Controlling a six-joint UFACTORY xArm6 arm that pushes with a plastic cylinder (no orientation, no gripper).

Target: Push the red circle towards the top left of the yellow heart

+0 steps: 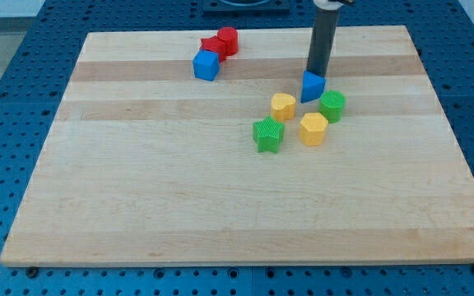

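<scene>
The red circle (pixel 228 39) stands near the board's top edge, left of centre, touching a red star-like block (pixel 212 46). The yellow heart (pixel 283 106) lies right of centre. My tip (pixel 316 73) is at the end of the dark rod, just above the blue triangle (pixel 311 85) and touching or nearly touching it. The tip is to the upper right of the yellow heart and far to the right of the red circle.
A blue cube (pixel 206 64) sits just below the red blocks. A green circle (pixel 332 105), a yellow hexagon (pixel 313 128) and a green star (pixel 267 134) cluster around the heart. The wooden board (pixel 138 205) lies on a blue perforated table.
</scene>
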